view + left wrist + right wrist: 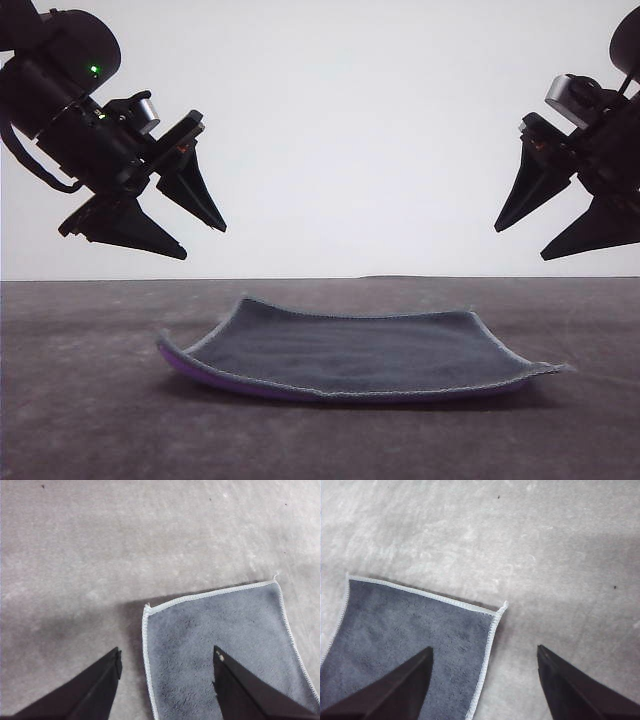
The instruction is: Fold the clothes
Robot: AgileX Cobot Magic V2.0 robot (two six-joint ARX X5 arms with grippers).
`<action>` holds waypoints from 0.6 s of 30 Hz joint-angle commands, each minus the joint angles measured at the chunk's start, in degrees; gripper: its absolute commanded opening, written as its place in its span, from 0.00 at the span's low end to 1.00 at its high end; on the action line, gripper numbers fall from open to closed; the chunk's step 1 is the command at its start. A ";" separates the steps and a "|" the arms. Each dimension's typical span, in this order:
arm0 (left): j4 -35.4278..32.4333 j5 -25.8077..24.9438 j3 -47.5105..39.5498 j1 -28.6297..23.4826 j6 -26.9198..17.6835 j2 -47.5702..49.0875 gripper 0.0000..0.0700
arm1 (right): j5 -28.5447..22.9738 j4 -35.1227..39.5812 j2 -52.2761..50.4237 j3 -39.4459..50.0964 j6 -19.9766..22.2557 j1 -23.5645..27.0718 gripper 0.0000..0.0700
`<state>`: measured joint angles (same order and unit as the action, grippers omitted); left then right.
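One cloth [360, 352] flat, grey table [80, 420], white wall [360, 130]

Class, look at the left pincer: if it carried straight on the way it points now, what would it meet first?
Most likely the cloth. The open left pincer hangs above it, pointing down and inward, straddling the cloth's left edge in the wrist view. One finger may reach the bare table instead; depth is unclear.

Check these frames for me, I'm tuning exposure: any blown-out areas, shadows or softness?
Front view: the backdrop is blown out to white, both end effectors read as dark silhouettes. Left wrist view: the small square dark grey cloth with light grey stitched edging casts a soft shadow along its edge. Right wrist view: the table looks washed out and slightly soft.
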<state>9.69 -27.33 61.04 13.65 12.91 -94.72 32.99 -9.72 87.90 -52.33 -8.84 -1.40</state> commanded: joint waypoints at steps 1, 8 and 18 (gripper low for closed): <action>0.04 -0.39 1.27 0.26 -0.60 -0.85 0.51 | 0.22 0.28 0.83 -0.71 0.57 -0.03 0.60; 1.03 -0.39 1.27 0.24 -0.26 -1.46 0.51 | 1.58 0.04 0.83 -0.71 0.52 -0.05 0.60; 1.24 -3.25 6.57 0.42 -0.18 -11.27 0.51 | 4.59 1.75 4.06 -0.73 0.13 -0.85 0.60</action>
<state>11.44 -29.95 65.77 13.74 12.95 -104.27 37.45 -8.24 90.45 -52.36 -8.84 -2.03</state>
